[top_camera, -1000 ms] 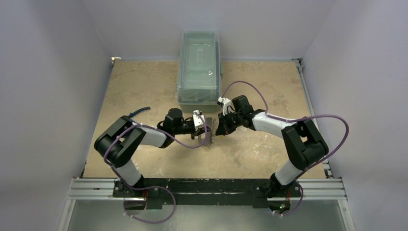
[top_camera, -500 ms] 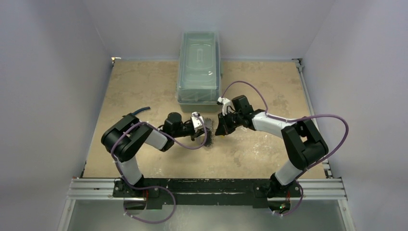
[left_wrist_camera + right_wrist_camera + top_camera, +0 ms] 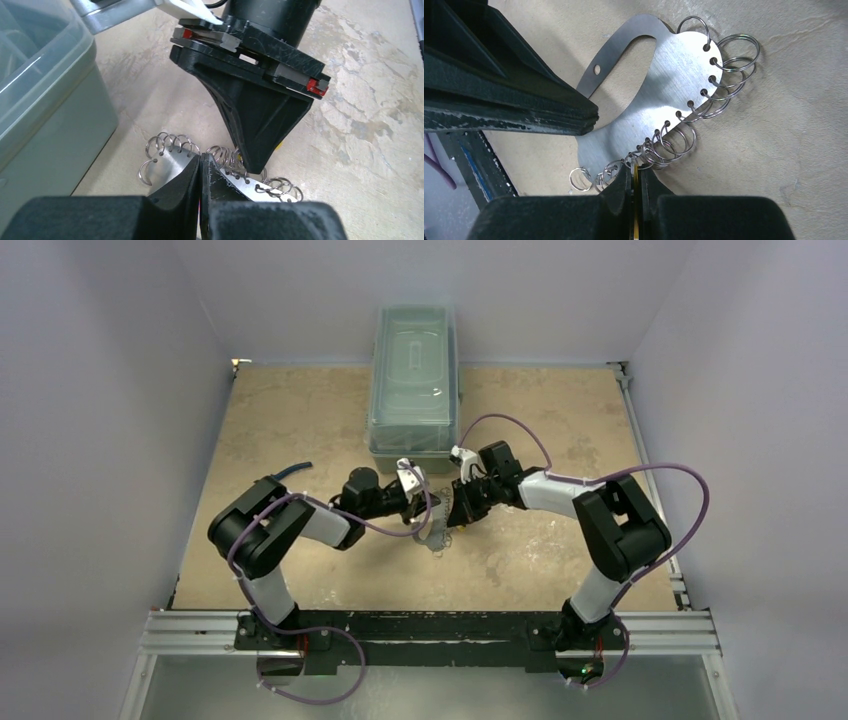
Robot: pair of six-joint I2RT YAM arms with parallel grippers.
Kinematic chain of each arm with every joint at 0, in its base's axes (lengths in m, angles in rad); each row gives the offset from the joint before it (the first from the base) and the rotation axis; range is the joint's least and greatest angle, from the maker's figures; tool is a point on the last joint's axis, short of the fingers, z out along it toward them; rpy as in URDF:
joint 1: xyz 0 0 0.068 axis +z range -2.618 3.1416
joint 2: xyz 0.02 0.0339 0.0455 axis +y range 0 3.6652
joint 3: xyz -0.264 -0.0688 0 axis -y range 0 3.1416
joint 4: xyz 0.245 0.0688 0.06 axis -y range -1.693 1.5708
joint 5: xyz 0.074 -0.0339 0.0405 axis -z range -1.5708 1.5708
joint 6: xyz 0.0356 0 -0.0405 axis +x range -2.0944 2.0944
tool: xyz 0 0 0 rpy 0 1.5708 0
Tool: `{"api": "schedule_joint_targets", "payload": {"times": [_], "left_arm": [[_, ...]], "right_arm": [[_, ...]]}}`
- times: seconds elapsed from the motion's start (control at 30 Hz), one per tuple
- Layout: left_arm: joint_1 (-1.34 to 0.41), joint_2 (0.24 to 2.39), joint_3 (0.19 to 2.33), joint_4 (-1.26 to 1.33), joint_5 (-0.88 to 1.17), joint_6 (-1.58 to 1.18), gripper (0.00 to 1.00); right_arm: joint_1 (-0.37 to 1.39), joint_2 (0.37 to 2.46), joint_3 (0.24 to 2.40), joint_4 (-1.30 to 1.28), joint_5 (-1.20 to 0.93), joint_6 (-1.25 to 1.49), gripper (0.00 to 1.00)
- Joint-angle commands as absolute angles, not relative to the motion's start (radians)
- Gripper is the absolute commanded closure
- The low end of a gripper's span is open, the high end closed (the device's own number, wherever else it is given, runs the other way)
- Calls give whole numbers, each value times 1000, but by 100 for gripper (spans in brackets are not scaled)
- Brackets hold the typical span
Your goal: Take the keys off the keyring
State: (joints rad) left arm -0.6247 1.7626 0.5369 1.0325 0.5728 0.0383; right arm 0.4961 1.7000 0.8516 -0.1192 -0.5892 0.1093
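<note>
My left gripper [image 3: 201,162] is shut, empty, just above the flat silvery metal keyring plate [image 3: 664,95] at the middle of the tan table [image 3: 300,420]. Small wire split rings [image 3: 729,55] line its edge. My right gripper [image 3: 636,172] pinches a thin yellow-headed key [image 3: 636,210] among them.

Right pincer [image 3: 635,169] hides most of the yellow key [image 3: 636,216].

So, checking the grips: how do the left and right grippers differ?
The left gripper is empty, just above the flat metal plate; the right gripper pinches a thin yellow sliver at the plate's row of wire rings. In the top view the left gripper comes in from the left, the right gripper from the right. Both are shut.
</note>
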Motion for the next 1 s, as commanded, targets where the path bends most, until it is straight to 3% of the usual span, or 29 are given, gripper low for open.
{"api": "schedule_joint_targets", "payload": {"times": [0.0, 0.1, 0.2, 0.57, 0.97], "left_arm": [[-621, 1709, 598, 921, 668, 120, 99], [-619, 1703, 646, 728, 758, 325, 85], [-619, 1726, 687, 615, 805, 449, 79], [-619, 1789, 753, 535, 856, 577, 76], [-643, 1791, 771, 524, 869, 527, 59]], "right_arm": [[491, 1686, 890, -119, -611, 116, 100], [490, 1654, 876, -124, -602, 112, 100], [491, 1616, 866, -134, -598, 103, 100], [491, 1573, 877, -173, -589, 39, 100], [492, 1576, 888, -181, -584, 30, 100]]}}
